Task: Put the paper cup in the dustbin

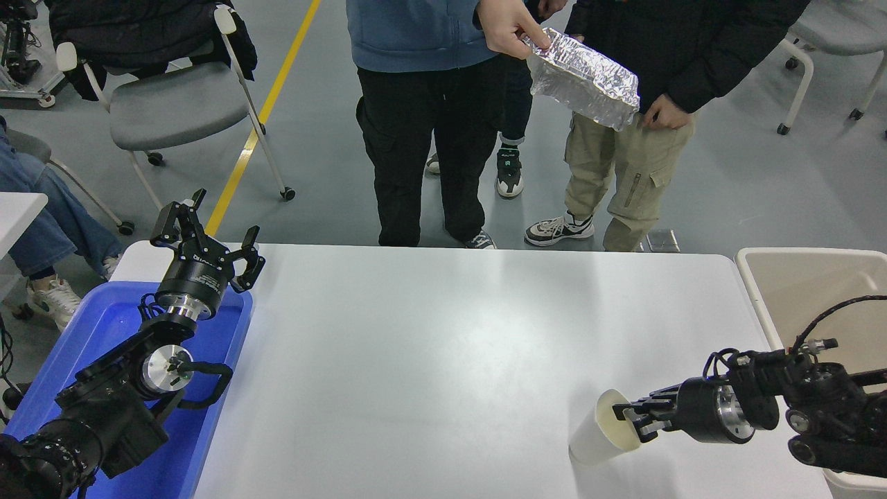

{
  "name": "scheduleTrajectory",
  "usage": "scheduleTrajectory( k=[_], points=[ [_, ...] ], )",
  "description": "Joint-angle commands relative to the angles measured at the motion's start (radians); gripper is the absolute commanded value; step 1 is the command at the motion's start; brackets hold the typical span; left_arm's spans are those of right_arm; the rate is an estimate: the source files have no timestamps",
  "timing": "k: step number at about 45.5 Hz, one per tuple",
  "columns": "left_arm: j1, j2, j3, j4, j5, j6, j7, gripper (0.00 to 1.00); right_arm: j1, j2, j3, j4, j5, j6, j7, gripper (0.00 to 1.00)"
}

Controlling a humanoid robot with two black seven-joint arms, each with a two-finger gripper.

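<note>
The white paper cup (594,440) is near the table's front right, tilted with its cream mouth turned toward the right arm. My right gripper (629,418) comes in from the right and is shut on the cup's rim, one finger inside the mouth. The beige dustbin (752,285) stands at the table's right edge, behind and to the right of the arm. My left gripper (206,235) is open and empty, parked at the lower left above the blue tray.
A shallow blue tray (104,326) lies under the left arm. Several people stand at the table's far side; one hand holds a crumpled foil container (584,76) above the floor. A grey chair (173,104) stands at the back left.
</note>
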Motion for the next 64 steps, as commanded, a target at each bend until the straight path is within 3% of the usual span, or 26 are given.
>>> scheduleTrajectory(
  k=[1,12,23,32,40,50,64],
  points=[
    [0.0,0.0,0.0,0.0,0.0,0.0,0.0,1.0,0.004,-0.005,0.0,-0.002,0.013,0.0,-0.001,0.0],
    [0.0,-0.001,0.0,0.0,0.0,0.0,0.0,1.0,0.099,-0.108,0.0,0.027,0.027,0.019,0.0,0.0],
    [0.001,-0.001,0.0,0.0,0.0,0.0,0.0,1.0,0.286,-0.245,0.018,0.104,0.028,0.201,0.008,0.0],
    [0.001,0.0,0.0,0.0,0.0,0.0,0.0,1.0,0.408,-0.314,0.02,0.136,0.03,0.268,0.085,0.0],
    [0.0,0.0,0.0,0.0,0.0,0.0,0.0,1.0,0.493,-0.361,0.038,0.155,0.032,0.347,0.089,0.0],
    [0.001,0.0,0.0,0.0,0.0,0.0,0.0,1.0,0.554,-0.413,0.12,0.161,0.035,0.474,0.089,0.0],
    [0.0,-0.001,0.0,0.0,0.0,0.0,0.0,1.0,0.547,-0.427,0.158,0.15,0.035,0.477,0.085,0.0]
  ],
)
